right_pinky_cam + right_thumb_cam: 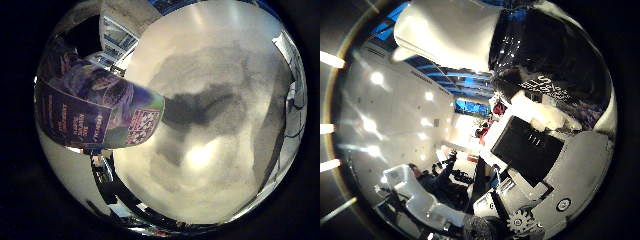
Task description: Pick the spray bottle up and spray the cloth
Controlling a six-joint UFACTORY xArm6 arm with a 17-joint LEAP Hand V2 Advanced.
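The spray bottle (95,112), with a purple and green label, lies close against my palm and sticks out over the surface below. Its dark glossy body (545,65) fills much of the thumb side view, with a white part (450,30), which looks like the spray head, beside it. My right hand (545,165) shows white and black fingers curled round the bottle. A white cloth with dark lines lies rumpled at the right edge of the little finger side view. The bottle's dark shadow falls across the middle of the tabletop.
A white tabletop (70,170) extends beside the cloth, with a dark shiny edge (125,200) along it. Framed panels (117,37) stand past the bottle. The thumb side view looks out into a lit room with a white wall (395,110).
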